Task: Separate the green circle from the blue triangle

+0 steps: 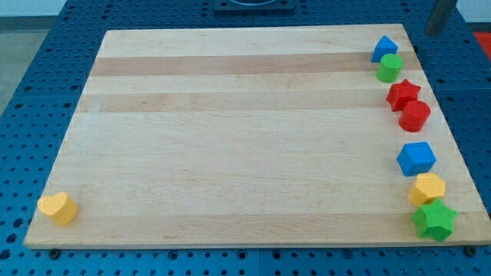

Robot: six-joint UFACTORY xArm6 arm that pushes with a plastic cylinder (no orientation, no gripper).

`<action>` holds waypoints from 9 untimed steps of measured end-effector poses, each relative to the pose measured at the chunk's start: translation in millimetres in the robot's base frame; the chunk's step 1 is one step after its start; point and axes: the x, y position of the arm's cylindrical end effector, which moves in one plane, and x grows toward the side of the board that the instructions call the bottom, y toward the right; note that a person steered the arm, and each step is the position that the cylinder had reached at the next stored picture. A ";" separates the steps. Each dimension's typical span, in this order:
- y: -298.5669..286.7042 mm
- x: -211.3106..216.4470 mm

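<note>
Clearly the two blocks that matter sit together in the view's top right corner of the wooden board [230, 130]: the blue triangle [384, 47] is nearest the corner, and the green circle [390, 67] touches it just below; a red star [403, 93] and a red circle [415, 116] follow close underneath; further down the same edge stand a blue block [416, 158], a yellow block [426, 188] and a green star [435, 221]; a yellow heart [57, 207] lies alone at the bottom left. My tip does not show, only a dark rod [441, 17] beyond the corner, and it has no jaws to report. Judging the risk: a push toward the right edge could drop either block off the board; a downward shove would ram the green circle into the red star.
</note>
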 end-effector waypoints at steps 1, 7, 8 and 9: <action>-17.3 7.8; -114.4 102.4; -123.2 110.5; -132.9 122.4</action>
